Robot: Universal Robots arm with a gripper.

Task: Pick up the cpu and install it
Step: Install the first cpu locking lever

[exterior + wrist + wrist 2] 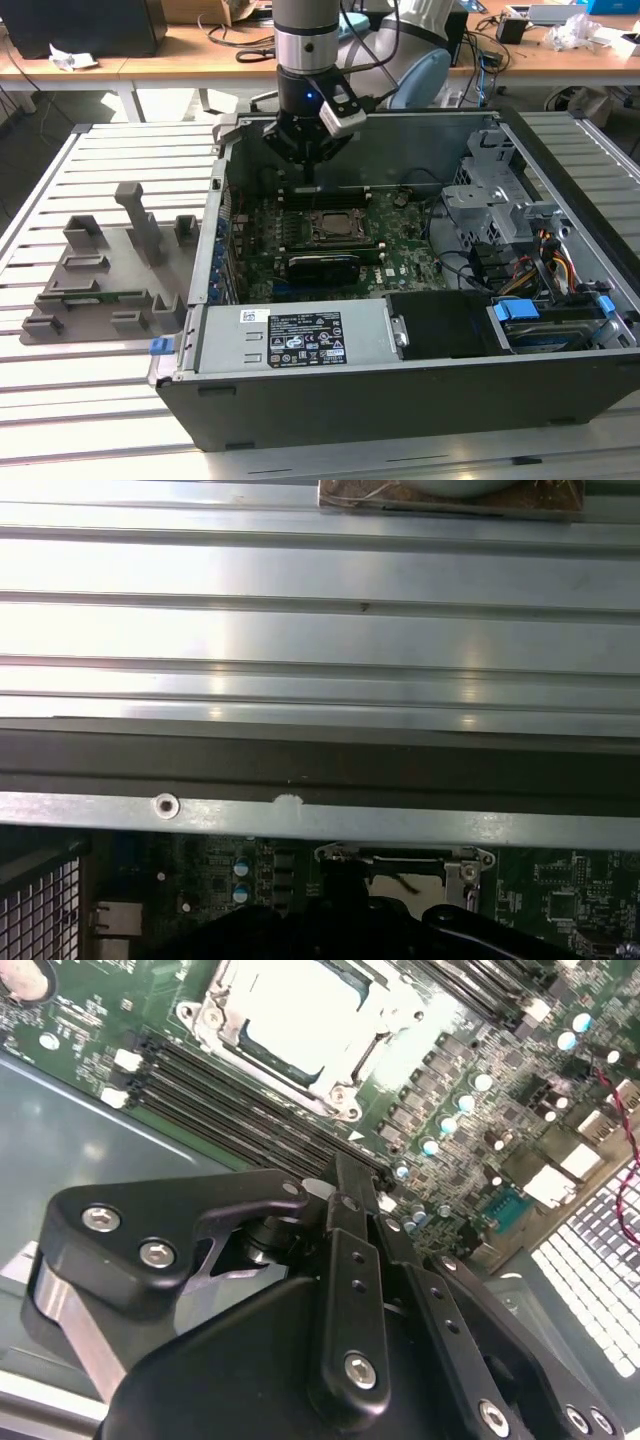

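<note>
The cpu [295,1020] is taken to be the silvery-grey square lying inside the metal frame of the socket [215,1005], a little beyond the fingertips and lower than them in the second wrist view. Whether it is fully seated and flat cannot be told. The gripper [347,1175] is held above the board with its fingers drawn together. Nothing is seen between them, and they are apart from the chip. The dark memory slots [230,1095] lie between the fingertips and the socket.

Trouble could arise if the chip were pressed while slightly tilted or turned in the frame, since the socket contacts might be bent. A descent off line could also bring the fingertips onto the slots or the frame edge.

The computer case [400,400] lies open around the hand. The green motherboard [400,260] is carried in it, with a power supply [290,340] nearer the camera than the hand and a drive cage [480,195] and cables [550,265] off to the exterior view's right. Outside the case, well away from the hand, a grey fixture [100,280] stands on the slatted table [100,400].
</note>
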